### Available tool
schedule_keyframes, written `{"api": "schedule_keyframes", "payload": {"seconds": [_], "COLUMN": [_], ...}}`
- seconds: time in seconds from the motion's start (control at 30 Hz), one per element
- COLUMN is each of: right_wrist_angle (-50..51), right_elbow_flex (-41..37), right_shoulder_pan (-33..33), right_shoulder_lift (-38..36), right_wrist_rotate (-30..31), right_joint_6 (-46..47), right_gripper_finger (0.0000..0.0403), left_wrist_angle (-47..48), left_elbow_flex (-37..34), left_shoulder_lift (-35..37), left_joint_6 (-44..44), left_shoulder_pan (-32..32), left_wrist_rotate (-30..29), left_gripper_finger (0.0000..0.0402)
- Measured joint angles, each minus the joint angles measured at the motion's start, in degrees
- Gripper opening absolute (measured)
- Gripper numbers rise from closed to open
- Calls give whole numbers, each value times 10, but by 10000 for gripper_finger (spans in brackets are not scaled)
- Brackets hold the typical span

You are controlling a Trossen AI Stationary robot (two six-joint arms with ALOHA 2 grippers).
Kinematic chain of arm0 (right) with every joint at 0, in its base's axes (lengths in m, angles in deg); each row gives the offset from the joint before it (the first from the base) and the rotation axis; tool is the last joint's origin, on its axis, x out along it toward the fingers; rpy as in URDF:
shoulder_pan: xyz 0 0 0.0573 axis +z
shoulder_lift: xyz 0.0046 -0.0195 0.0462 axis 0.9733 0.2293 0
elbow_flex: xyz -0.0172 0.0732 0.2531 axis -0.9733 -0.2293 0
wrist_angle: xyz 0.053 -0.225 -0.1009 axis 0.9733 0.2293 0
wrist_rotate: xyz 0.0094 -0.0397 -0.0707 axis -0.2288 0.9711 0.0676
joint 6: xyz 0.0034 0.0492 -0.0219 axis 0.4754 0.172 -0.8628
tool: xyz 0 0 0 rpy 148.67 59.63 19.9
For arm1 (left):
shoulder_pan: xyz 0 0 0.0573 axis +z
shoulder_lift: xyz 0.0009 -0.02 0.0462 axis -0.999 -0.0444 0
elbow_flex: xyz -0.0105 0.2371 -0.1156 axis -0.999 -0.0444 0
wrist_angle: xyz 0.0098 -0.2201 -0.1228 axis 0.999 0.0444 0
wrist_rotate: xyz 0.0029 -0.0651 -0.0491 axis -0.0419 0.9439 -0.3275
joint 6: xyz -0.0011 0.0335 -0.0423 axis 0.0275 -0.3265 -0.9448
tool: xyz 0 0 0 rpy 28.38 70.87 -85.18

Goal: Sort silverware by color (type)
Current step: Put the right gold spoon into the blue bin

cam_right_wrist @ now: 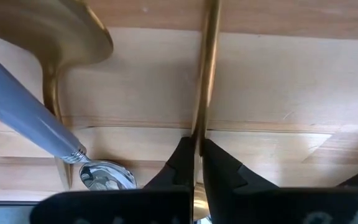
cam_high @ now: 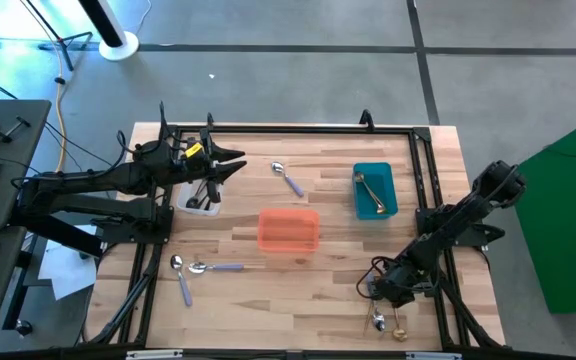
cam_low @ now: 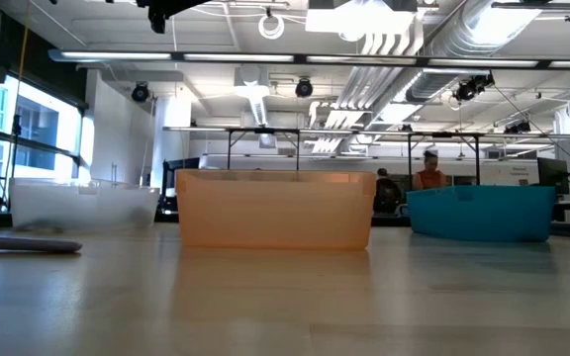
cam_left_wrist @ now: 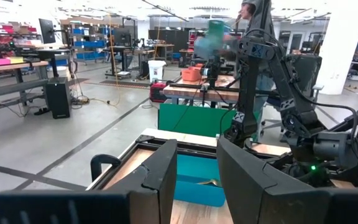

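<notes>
Right jaws (cam_right_wrist: 197, 152) pinch seemingly one gold spoon (cam_right_wrist: 207, 68).

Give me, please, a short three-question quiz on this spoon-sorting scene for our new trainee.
1. True or false: the right gripper is shut on a gold spoon.
2. Which bin already holds a gold spoon: A clear, B orange, C teal?
3. Over which bin does the left gripper hover?

Key: 1 true. 2 C, the teal bin; the orange bin shows none. 3 The clear bin, holding black spoons.
</notes>
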Motion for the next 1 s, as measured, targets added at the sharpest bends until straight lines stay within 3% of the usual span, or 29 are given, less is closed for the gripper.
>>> {"api": "schedule_keyframes", "payload": {"seconds": [0.67, 1.0], "right_wrist_angle": [68, 100], "right_elbow_flex": [30, 31], "right_shoulder_pan": [2, 1], "right_shoulder_lift": [-55, -138], "right_wrist_rotate": [11, 41], "right_joint_6": [-2, -3], "right_gripper_finger": [0, 0], "left_wrist_angle": [0, 0], "left_elbow_flex": [0, 0], "left_shoulder_lift": [0, 0], "left_joint_6": [1, 1], "left_shoulder_pan": [0, 0], "left_wrist_rotate": [0, -5], "left_gripper_finger": [106, 106]}}
